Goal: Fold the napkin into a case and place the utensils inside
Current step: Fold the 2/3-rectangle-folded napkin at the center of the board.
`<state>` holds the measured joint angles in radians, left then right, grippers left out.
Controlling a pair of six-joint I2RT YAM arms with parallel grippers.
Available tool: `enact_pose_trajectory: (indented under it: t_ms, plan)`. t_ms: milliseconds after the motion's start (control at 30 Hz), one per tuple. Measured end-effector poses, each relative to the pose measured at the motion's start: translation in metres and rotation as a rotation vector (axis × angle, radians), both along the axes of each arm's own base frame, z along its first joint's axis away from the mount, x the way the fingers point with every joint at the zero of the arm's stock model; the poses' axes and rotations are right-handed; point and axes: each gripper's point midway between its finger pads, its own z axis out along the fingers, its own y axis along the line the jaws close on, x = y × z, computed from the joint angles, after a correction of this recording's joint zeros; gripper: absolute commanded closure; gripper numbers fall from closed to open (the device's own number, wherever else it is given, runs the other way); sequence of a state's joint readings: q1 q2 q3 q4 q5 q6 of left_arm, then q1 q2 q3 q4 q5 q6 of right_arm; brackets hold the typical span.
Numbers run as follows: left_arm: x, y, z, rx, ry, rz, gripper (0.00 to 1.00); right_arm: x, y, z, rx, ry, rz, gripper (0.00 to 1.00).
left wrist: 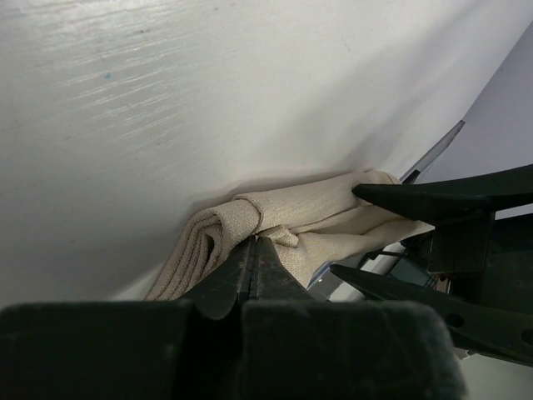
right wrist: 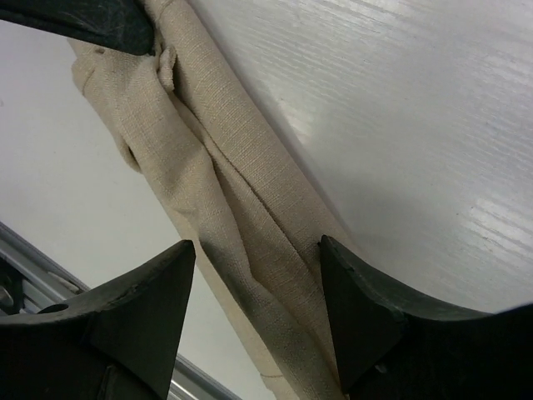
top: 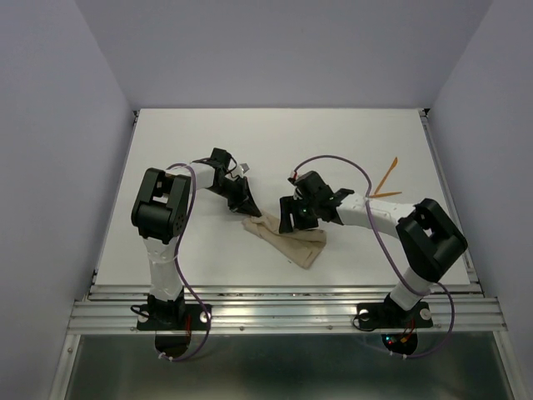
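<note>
Toward the near edge of the table, midway between its side edges, the top view shows the napkin folded into a narrow tan case that lies slantwise. The left claw bears on its far-left end, and the right claw hangs over its middle. The two orange utensils lie well apart from it, beside the right edge. Nothing orange shows in the case, so I judge it empty.

In the left wrist view the left claw has its fingers pressed together, tips on the rolled end of the case. Whether a layer is nipped between them cannot be told.

In the right wrist view the right claw stands wide apart, one finger on each side of the case, and neither is squeezing it.

To do this step well, the left pin should be firm so the folds do not spring. The right claw should close on the cloth and go on folding it, and only then fetch the utensils one at a time. Which end of the case is the mouth does not show.
</note>
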<state>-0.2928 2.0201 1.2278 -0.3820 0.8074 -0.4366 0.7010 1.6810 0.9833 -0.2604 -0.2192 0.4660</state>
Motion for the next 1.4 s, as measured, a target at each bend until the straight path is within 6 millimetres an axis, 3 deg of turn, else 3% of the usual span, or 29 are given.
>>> enact_pose_trajectory:
  t_ms: [467,967,1200,1400]
  plan:
    - [0.000,0.000,0.000,0.000,0.001,0.002,1.00,-0.023,0.006,0.021,0.008,-0.021,0.068,0.35]
    - [0.000,0.000,0.000,0.001,0.006,0.005,1.00,-0.066,0.024,-0.004,-0.045,0.030,0.165,0.38]
    - [0.000,0.003,0.001,0.028,-0.006,0.012,1.00,-0.063,0.023,-0.006,-0.062,0.010,0.156,0.38]
    - [0.013,0.022,0.010,0.166,-0.095,0.050,0.96,-0.057,0.020,-0.011,-0.085,-0.009,0.127,0.38]
